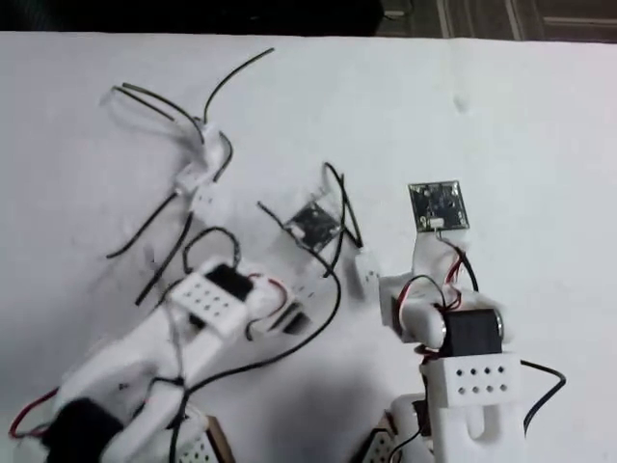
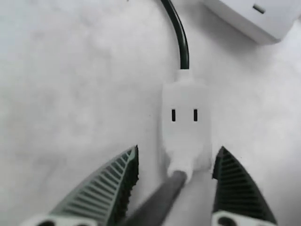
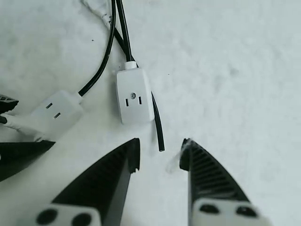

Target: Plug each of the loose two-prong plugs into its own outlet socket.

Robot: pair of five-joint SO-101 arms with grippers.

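A white outlet socket point(image 2: 184, 117) with two slots lies face up between the fingers of my open left gripper point(image 2: 176, 181). A black cord point(image 2: 181, 42) leaves its far end, and a blurred dark cord point(image 2: 155, 202) lies at its near end. My right gripper point(image 3: 160, 157) is open just short of a second white socket point(image 3: 135, 96), with nothing between its fingers. Beside that one lies the two-slot socket point(image 3: 59, 110). In the high view the two sockets point(image 1: 308, 289) point(image 1: 364, 272) sit side by side at mid-table. A white plug cluster point(image 1: 201, 188) with black wires lies farther back left.
Black cords point(image 1: 333, 289) loop around the sockets and across the middle of the table. A cut cable end point(image 3: 157, 132) lies next to the right-hand socket. In the left wrist view that socket sits beyond the left-hand socket. The white table point(image 1: 540, 125) is bare at the right.
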